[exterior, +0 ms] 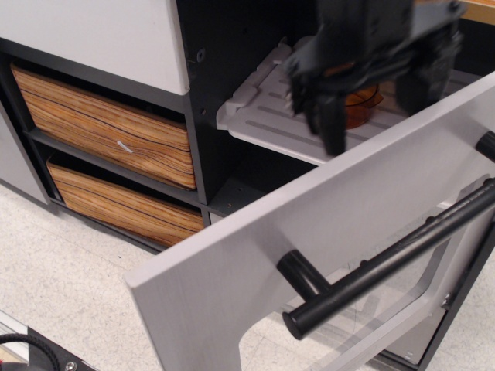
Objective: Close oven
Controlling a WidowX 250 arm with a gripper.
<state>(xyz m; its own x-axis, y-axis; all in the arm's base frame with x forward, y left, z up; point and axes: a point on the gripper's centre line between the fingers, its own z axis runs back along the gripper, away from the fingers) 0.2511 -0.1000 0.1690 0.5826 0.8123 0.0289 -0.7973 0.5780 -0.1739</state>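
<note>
Floor: pale speckled vinyl floor (pixel 69 270), matte, running under the toy kitchen unit. Upper left of the unit: flat white panel (pixel 93 35) with a rounded corner. Below it, two wood-grain drawer fronts (pixel 100 127), orange-brown with dark streaks, set in a black frame; the upper one carries a small pale scratch.

The toy oven with brushed silver-grey door (pixel 309 232) takes up the right half of the view. Door hangs open, swung out toward the viewer at a tilt; its surface shows fine linear brushing. A long black cylindrical bar handle (pixel 394 259) stands off the door on round posts. Beneath the bar, a rounded clear window (pixel 387 309). Interior is black. White slotted plastic rack (pixel 271 116) sits inside, with an orange translucent bowl (pixel 363 100) on it.

Black end effector (pixel 375 93), blurred, hovers over the rack just above the door's top edge, fingers (pixel 329 124) spread apart, holding nothing.
</note>
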